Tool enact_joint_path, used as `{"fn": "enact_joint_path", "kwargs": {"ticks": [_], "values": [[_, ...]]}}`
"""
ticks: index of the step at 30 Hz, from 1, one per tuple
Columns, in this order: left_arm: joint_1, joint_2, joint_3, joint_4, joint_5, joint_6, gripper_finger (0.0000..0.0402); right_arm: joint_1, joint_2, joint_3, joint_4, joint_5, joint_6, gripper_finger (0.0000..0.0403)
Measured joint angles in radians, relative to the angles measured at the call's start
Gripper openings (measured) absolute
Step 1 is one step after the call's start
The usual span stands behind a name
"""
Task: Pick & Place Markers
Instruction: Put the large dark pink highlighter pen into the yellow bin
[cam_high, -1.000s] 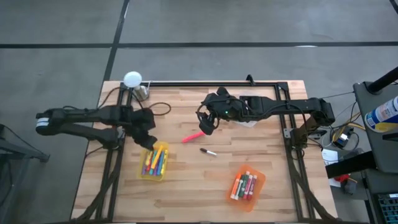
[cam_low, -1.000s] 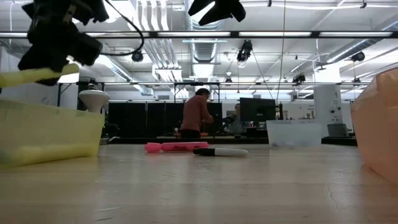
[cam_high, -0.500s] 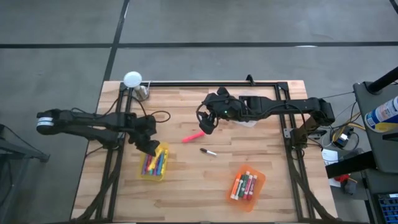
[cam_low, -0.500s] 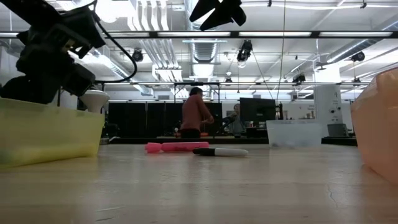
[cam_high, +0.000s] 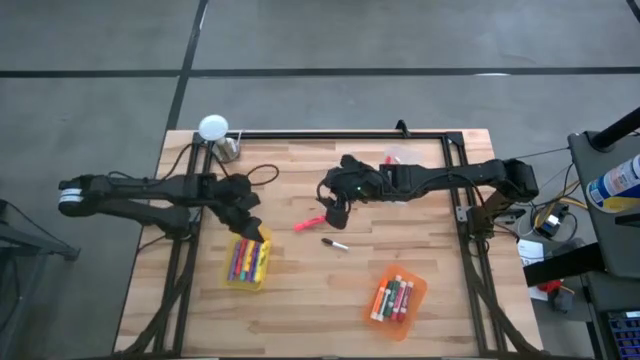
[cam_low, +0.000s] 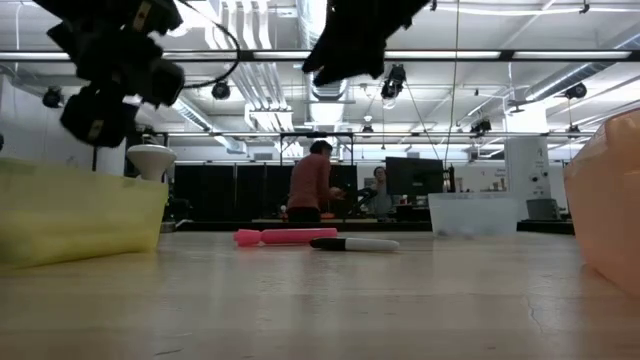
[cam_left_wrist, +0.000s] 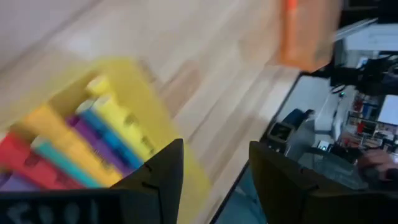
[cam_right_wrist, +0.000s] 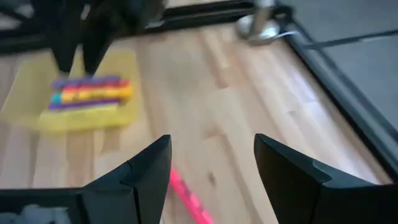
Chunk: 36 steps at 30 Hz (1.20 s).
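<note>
Lowered right pincer (cam_high: 336, 214) nears pink marker (cam_high: 309, 222), lying crosswise.

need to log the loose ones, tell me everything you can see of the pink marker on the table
The pink marker is a short, thin, bright pink pen that looks like plastic, lying flat on the bare wooden table near its middle, angled across the boards. Nothing holds it: the right gripper, open, hangs above it beside one end. A black-and-white marker lies close by, apart from it in the high view. In the low view a thicker section shows at one end.

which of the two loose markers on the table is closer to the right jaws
The pink marker; it lies just beside the right gripper, while the white marker lies farther off.
</note>
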Motion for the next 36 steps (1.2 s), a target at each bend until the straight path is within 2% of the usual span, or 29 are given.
{"fn": "enact_joint_path", "kwargs": {"ticks": [3,8,20,23,32,36], "values": [[0.000,0.000,0.044,0.015,-0.029,0.024,0.0174,-0.014,0.001,-0.058,0.039,-0.063,-0.038,0.0224],[0.001,0.000,0.101,0.017,-0.073,0.057,0.0174,-0.035,0.000,-0.122,0.074,-0.085,-0.083,0.0224],[0.001,-0.015,0.235,0.026,-0.092,0.108,0.0174,-0.115,0.038,-0.222,0.171,-0.232,-0.181,0.0224],[0.001,-0.027,0.268,0.028,-0.115,0.117,0.0174,-0.116,0.108,-0.182,0.154,-0.302,-0.212,0.0224],[0.002,-0.087,0.299,0.034,-0.163,0.107,0.0174,-0.116,0.315,0.008,-0.067,-0.332,-0.298,0.0211],[0.002,-0.118,0.298,0.033,-0.185,0.106,0.0174,-0.115,0.412,0.106,-0.161,-0.394,-0.315,0.0200]]}}
